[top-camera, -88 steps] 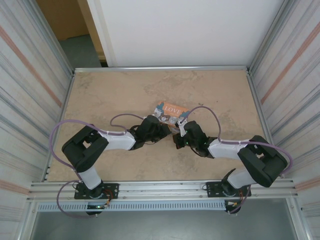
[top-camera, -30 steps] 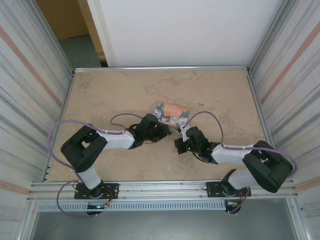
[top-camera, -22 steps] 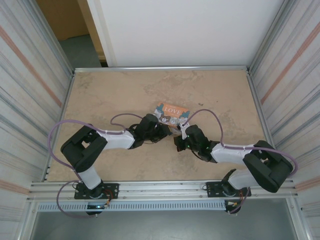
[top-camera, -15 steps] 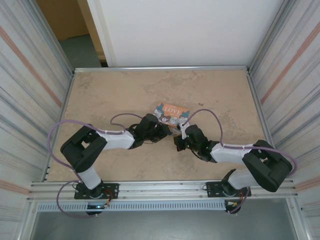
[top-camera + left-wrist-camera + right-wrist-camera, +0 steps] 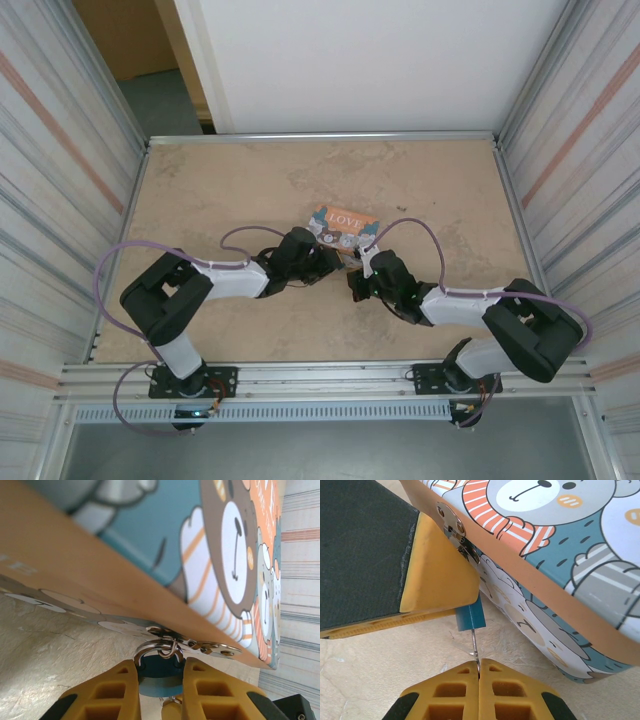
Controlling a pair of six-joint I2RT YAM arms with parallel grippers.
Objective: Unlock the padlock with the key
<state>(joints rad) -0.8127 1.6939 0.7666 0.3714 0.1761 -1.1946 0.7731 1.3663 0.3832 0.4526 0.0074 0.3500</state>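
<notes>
The beige tabletop carries the colourful LOVE box near its middle, and both arms reach in to meet at the box's near edge. The left gripper comes from the left and the right gripper from the right, the two almost touching. In the left wrist view, the left gripper is clamped on the padlock, one yellow finger on each side of its blue body. It holds the lock just below the box's metal hasp. In the right wrist view, the right gripper has its fingertips pressed together on the key. The key's thin silvery shaft runs straight up into the bottom of the padlock. So the holding and the insertion look done. What is left, by my reading, is the turn of the key and the release of the shackle. The shackle appears to be looped through the hasp ring and not yet sprung, though the metal there is too small and crowded to be sure. The padlock is a tiny blue block with a bright steel loop, hanging tight against the box's orange rim. The key is little more than a sliver of metal, its head hidden inside the closed fingertips.
</notes>
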